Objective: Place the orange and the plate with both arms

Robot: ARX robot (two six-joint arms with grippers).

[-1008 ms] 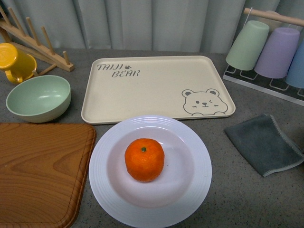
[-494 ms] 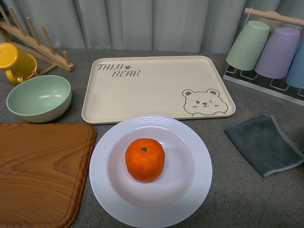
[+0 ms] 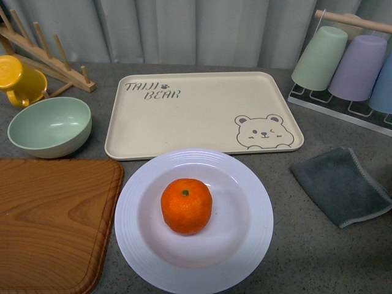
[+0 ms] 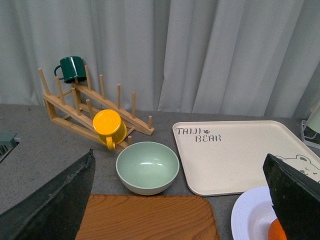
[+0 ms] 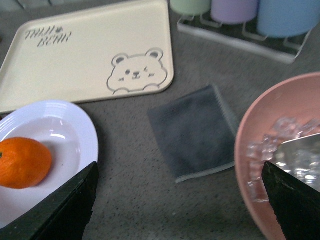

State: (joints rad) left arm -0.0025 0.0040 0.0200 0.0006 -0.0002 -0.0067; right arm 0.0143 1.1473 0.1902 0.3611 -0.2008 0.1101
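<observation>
Two grippers are shown only by their wrist cameras, the left gripper and the right gripper each spread wide with nothing held. The orange is seated in the middle of the plate, which is hemmed by the bear tray behind and the wooden board on the left, while bare grey countertop is left open toward the cloth, and a pale curtain is hung behind. Whether plate and tray touch cannot be told, the board is cut off by the frame, and the contents of the pink bowl are clear ice cubes.
</observation>
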